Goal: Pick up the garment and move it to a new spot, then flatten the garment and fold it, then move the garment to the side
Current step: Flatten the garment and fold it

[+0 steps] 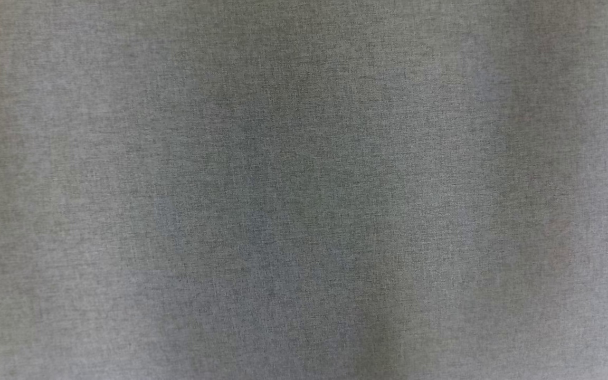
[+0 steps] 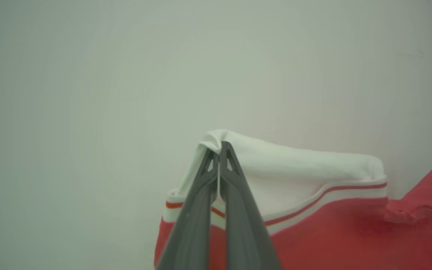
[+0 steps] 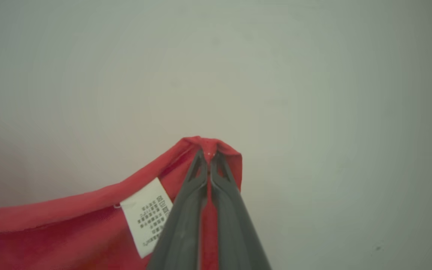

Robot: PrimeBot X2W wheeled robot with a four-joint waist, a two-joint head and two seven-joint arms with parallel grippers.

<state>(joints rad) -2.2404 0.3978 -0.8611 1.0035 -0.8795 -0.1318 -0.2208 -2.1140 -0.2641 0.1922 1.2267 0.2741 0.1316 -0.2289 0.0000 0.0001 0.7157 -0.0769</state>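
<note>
**Item: garment [image 2: 294,168], red and white, held at two points.**

Left wrist view: the left pincer [image 2: 220,150] is clenched on a bunched fold of the white part, fingers pressed together with cloth between the tips. From the grip, the white panel runs toward 3 o'clock. Below it lies a white band carrying a thin red stripe [image 2: 313,200], then the red body, which takes up the frame from 4 to 6 o'clock. A rumpled red ridge sits near 4 o'clock.

Right wrist view: the right pincer [image 3: 208,155] is clenched on a puckered red edge of the garment [image 3: 51,232]. The red cloth falls away toward 8 o'clock. A white care label [image 3: 148,215] with small dark print (too small to read) hangs just beside the fingers at 7 o'clock. Here the cloth is plain red.

Both wrist views: a pale backdrop [image 3: 313,93] lies behind the cloth; I cannot tell whether it is the desk.

Head view: a grey woven surface [image 1: 304,190], blurred and faintly shaded in vertical bands; I cannot tell what it is.
</note>
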